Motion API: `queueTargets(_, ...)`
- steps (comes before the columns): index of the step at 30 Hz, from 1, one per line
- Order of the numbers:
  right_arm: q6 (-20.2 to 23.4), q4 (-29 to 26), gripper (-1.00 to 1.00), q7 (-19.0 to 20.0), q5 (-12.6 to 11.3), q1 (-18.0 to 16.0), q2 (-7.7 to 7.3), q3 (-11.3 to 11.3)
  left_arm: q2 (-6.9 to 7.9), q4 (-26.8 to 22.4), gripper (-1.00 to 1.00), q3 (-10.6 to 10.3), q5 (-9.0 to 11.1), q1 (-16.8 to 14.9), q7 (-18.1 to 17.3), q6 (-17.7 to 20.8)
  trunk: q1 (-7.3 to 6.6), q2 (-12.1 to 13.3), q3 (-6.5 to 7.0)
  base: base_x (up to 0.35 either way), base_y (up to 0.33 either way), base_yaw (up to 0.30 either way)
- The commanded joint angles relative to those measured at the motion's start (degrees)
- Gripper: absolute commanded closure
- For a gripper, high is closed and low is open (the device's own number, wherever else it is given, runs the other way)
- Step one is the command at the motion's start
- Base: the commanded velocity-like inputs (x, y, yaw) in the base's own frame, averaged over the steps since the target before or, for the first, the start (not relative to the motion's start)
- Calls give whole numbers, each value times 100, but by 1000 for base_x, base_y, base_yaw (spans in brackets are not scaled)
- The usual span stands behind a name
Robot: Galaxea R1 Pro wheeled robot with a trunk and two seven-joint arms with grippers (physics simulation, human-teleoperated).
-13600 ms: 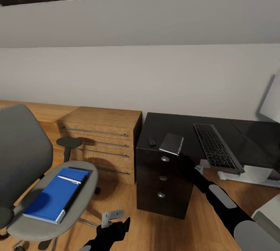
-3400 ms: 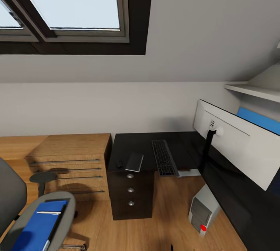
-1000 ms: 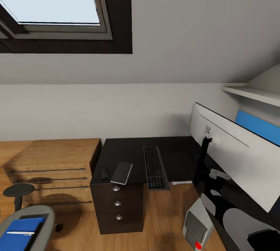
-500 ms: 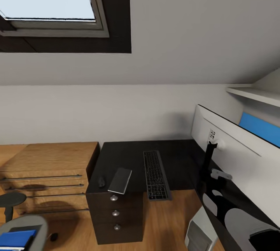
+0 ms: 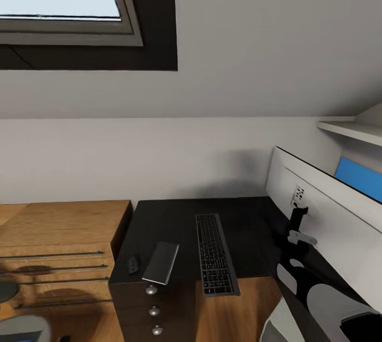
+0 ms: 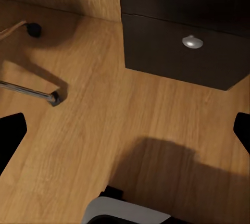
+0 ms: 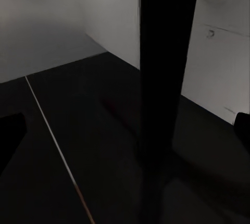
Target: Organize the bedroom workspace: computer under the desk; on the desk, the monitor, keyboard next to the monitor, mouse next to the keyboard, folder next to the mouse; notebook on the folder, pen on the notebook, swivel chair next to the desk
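A black desk [image 5: 175,220] stands against the white wall beneath a sloped ceiling and a dark-framed skylight [image 5: 63,8], seen from the robot's head camera. A dark keyboard [image 5: 214,252] lies lengthwise on the desktop, its near end jutting past the front edge. Beside it, toward the robot's left, a flat grey pad-like object [image 5: 161,262] rests tilted at the desk edge, with a small dark mouse [image 5: 132,264] just beyond it. Three round silver knobs mark the desk's drawer column [image 5: 153,311] below. A wooden dresser [image 5: 58,246] with long bar handles stands just beside the desk. On the desk's right wing, a white monitor [image 5: 339,215] shows its back, carried on a black stand [image 5: 297,220]; a blue panel [image 5: 362,177] shows above its top edge and a white shelf [image 5: 353,131] hangs overhead. The right arm [image 5: 318,299] reaches toward the stand, its gripper [image 5: 300,237] near the post; the right wrist camera shows the black post [image 7: 169,67] close ahead on the dark desktop with both fingertips at the frame's edges, spread wide and holding nothing. The left wrist camera looks down on wood flooring [image 6: 104,130], the lower desk drawers [image 6: 192,41] and a chair leg with caster [image 6: 52,97], the left gripper's fingertips [image 6: 11,135] likewise wide apart and empty. A grey sliver of the swivel chair [image 5: 21,327] sits at the lower corner.
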Motion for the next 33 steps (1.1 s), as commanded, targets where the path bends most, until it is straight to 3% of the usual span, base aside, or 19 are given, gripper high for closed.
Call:
queueTargets(1,-9,-1,-100,-33,-35,0,-5,47,5,-8,-100,-49,41,1,46,-17,4,-2,0,223,0,0)
queueTargets(11,107,30,-100,-182,-42,-1,-85,25,5,-8,-100,-27,46,1,74,-15,4,-2,0,117,0,0)
queueTargets(19,186,40,-100,-491,-36,-3,-76,35,5,-8,-100,-9,58,1,88,-15,4,-2,0,14,0,0)
queueTargets(33,198,28,-100,-658,-35,-4,-64,44,5,-8,-100,-4,63,1,90,-20,4,-2,0,1,0,0)
